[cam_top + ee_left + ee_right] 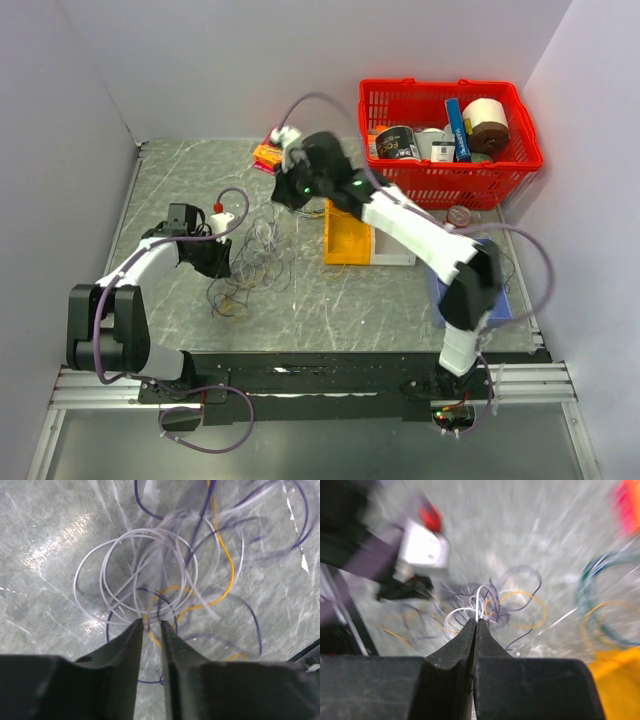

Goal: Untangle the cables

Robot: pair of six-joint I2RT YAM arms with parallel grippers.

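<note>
The cables (255,255) are a loose tangle of white, purple and orange-yellow strands on the grey marble table, left of centre. My left gripper (218,258) sits low at the tangle's left edge. In the left wrist view its jaws (151,626) stand a narrow gap apart, with a thin strand at the tips and the white and purple loops (150,565) just beyond. My right gripper (285,195) is raised over the tangle's far side. In the right wrist view it (477,621) is shut on a white strand that rises from the bunch (510,600).
A white mount with a red knob is fixed on top of the left gripper. A yellow bin (345,240) and a white box (395,255) lie right of the tangle. A blue-green wire coil (600,600) is by the bin. A red basket (440,84) stands at the back right.
</note>
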